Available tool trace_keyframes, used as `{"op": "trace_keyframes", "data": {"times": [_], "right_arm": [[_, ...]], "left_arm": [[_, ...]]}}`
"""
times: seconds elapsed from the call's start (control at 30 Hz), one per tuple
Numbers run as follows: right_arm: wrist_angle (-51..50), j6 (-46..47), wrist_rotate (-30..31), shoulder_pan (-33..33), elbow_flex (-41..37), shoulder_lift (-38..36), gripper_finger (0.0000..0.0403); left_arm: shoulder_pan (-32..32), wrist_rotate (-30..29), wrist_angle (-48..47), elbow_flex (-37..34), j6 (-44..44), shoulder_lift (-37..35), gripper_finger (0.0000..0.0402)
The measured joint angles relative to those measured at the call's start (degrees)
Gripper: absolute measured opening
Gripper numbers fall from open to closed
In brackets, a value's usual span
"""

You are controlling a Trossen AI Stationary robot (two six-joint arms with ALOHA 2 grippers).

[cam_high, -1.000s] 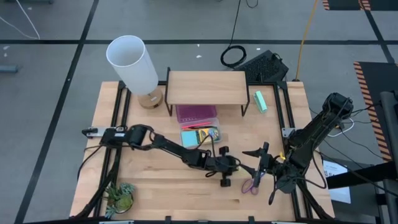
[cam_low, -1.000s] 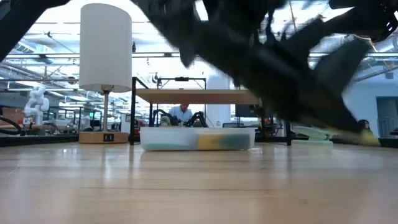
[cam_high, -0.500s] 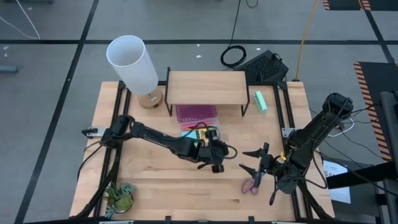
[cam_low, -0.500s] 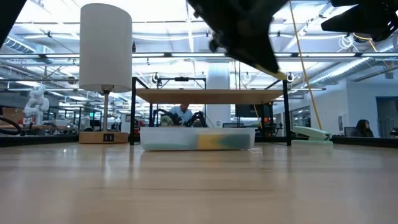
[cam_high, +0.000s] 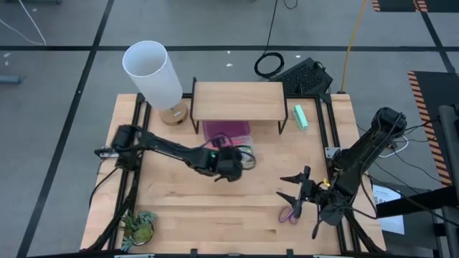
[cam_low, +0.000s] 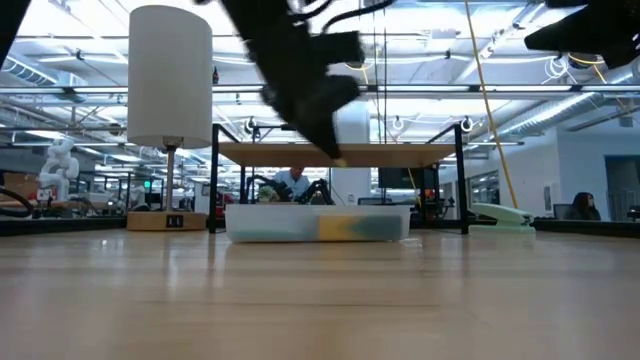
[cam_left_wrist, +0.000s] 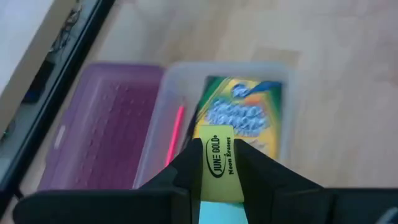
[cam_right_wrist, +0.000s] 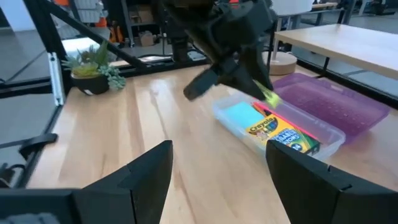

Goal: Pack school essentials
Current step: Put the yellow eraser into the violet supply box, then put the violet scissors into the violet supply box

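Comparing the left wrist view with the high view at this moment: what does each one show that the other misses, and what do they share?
Only the left wrist view shows the left gripper shut on a small yellow eraser pack printed "Neon Erasers", and a thin pink stick lying in the clear box.

Only the high view shows the right gripper open near the scissors, the lamp, the wooden shelf and the mint-green block.

Both show the purple lid beside the clear box and the crayon box.

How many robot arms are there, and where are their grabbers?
2. The left gripper hangs over the clear box, holding a yellow eraser pack. The right gripper waits open above the scissors.
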Motion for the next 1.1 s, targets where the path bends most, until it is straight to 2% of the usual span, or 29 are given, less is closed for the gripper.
{"op": "trace_keyframes", "data": {"times": [0.13, 0.23, 0.43, 0.53, 0.63, 0.83, 1.0, 1.1], "right_arm": [[-0.17, 0.6, 0.1, -0.12, -0.03, 0.57, 0.0251], [0.1, 0.7, 0.18, -0.6, -0.02, 0.55, 0.0251], [1.47, 1.12, 0.06, -1.75, -0.01, 0.53, 0.0251], [2.11, 0.95, 0.02, -1.94, -0.02, 0.55, 0.0251], [2.49, 0.59, -0.02, -2.06, -0.02, 0.55, 0.0251], [2.53, 0.46, -0.02, -2.12, 0.0, 0.55, 0.0251], [2.53, 0.46, -0.13, -2.12, 0.0, 0.55, 0.0251], [2.53, 0.44, -0.15, -2.12, -0.02, 0.55, 0.0251]], "left_arm": [[0.82, 1.38, 8.35, -11.87, -3.84, -7.95, 0.0081], [0.97, 5.39, 16.43, -20.21, -4.71, -12.5, 0.0081], [1.24, 7.3, 29.9, -31.99, -2.73, -14.66, 0.0083], [1.96, 7.3, 33.51, -34.92, -2.72, -14.71, 0.0088], [2.67, 7.33, 33.83, -36.01, -2.73, -14.66, 0.0109], [3.88, 12.15, 36.38, -35.97, -0.98, -14.71, 0.0186], [3.89, 12.35, 36.86, -35.95, 1.15, -14.7, 0.0245], [3.91, 12.35, 36.84, -35.95, 1.82, -14.7, 0.0267]]}}
